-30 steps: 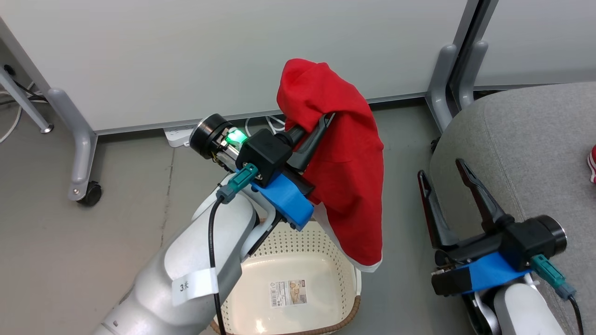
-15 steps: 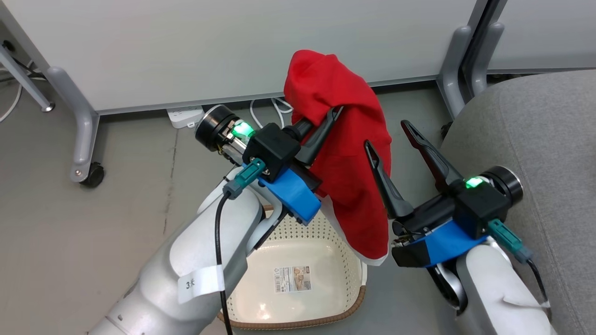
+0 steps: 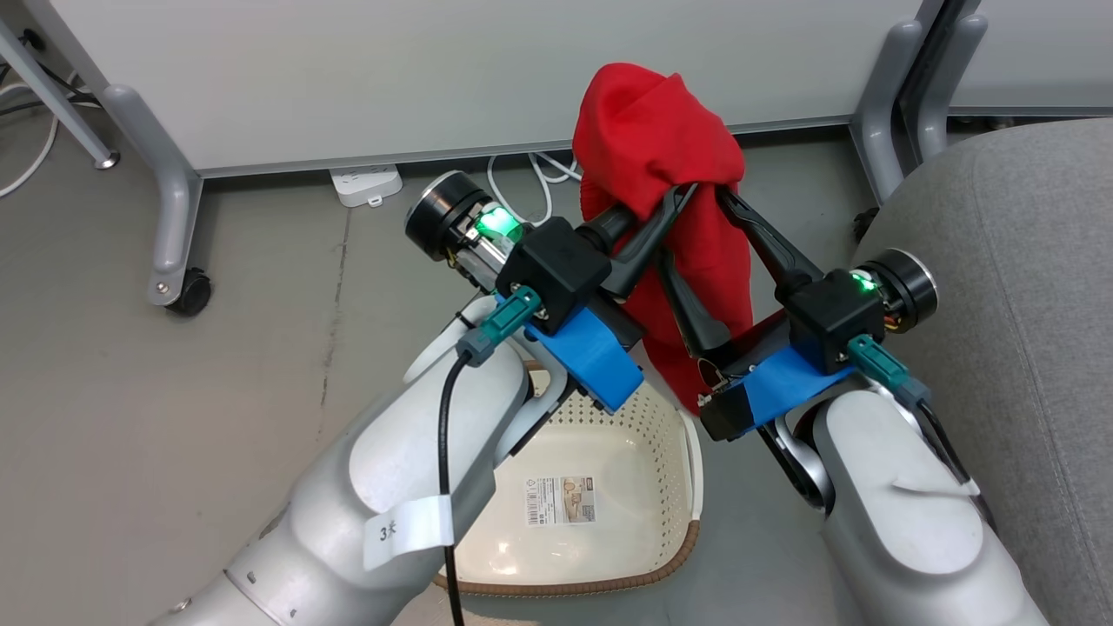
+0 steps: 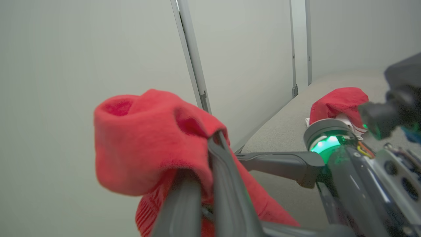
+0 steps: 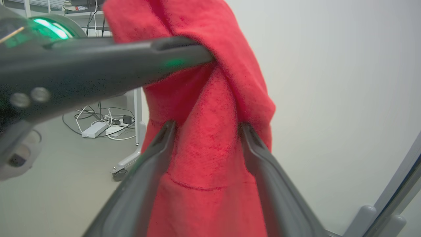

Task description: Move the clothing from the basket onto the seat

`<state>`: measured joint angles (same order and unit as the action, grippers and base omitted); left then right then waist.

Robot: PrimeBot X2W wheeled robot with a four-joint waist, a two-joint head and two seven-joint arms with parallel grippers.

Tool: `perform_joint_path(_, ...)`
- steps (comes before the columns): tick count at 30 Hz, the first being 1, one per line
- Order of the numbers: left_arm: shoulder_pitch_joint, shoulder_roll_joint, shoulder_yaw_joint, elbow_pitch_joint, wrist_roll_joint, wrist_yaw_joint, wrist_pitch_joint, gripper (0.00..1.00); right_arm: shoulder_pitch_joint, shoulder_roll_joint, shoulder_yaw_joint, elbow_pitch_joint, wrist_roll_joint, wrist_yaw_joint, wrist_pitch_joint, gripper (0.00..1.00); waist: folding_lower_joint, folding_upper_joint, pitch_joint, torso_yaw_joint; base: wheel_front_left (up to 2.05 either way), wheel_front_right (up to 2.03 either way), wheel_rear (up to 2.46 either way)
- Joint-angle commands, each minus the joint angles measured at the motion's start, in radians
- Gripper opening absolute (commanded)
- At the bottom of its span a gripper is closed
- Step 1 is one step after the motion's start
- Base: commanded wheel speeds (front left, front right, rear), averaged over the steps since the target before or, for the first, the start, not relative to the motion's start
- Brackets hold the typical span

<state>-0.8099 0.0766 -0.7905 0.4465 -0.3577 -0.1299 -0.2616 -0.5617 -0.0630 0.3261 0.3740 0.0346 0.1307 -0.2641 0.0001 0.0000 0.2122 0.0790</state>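
While the clothing (image 3: 661,148) hangs in the air above the far wall of the basket (image 3: 671,417), lifted clear of it and not yet over the seat (image 3: 1026,304), it depends on one small pinch. The left gripper (image 3: 683,193) has its fingers pressed together on a bunched fold near the top. The right gripper (image 3: 691,224) stands spread wide, its fingers straddling the hanging cloth just below that pinch without clamping it. The likely trouble is a bad handover. If the right gripper closes on only a thin outer layer, or the left lets go before the right has bitten, the garment would probably slide off and drop back into the basket or onto the floor (image 3: 174,435). The two grippers also cross very close together, so a careless closing could knock finger against finger. The loose tail below might snag the basket rim during the swing toward the seat. The fabric itself is bright red, soft and fuzzy, humped into a lump above the pinch and twisted into a narrow column beneath, with one stitched seam running across it. Another red piece (image 4: 338,102) already lies on the seat, seen from the left wrist.
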Motion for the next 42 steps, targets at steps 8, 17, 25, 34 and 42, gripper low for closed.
perform_joint_path(8,-0.029,-0.012,-0.018,-0.013,-0.007,-0.001,-0.005,0.0,-0.068,0.011,-0.011,0.116,-0.021,0.0,0.0,0.34,-0.0001,0.0,0.005,0.014,0.0,0.0,0.0)
perform_joint_path(17,-0.025,-0.015,-0.015,-0.011,-0.006,-0.001,-0.005,0.0,-0.088,0.013,-0.004,0.146,0.002,0.0,-0.001,0.0,-0.0001,0.0,0.001,0.016,0.0,0.0,0.0)
perform_joint_path(25,-0.017,-0.015,-0.012,-0.008,-0.003,-0.001,-0.005,0.0,-0.084,0.014,0.002,0.142,0.016,0.0,-0.001,0.0,-0.0001,0.0,-0.003,0.015,0.0,0.0,0.0)
perform_joint_path(34,-0.006,-0.012,0.0,0.004,0.006,0.0,-0.005,1.0,-0.077,0.014,0.01,0.135,0.031,0.0,-0.001,0.0,-0.0001,0.0,-0.006,0.014,0.0,0.0,0.0)
perform_joint_path(42,0.003,-0.013,0.011,0.014,0.025,0.0,-0.005,1.0,-0.077,0.013,-0.001,0.12,0.047,0.0,-0.001,0.0,-0.0001,0.0,0.003,0.007,0.0,0.0,0.0)
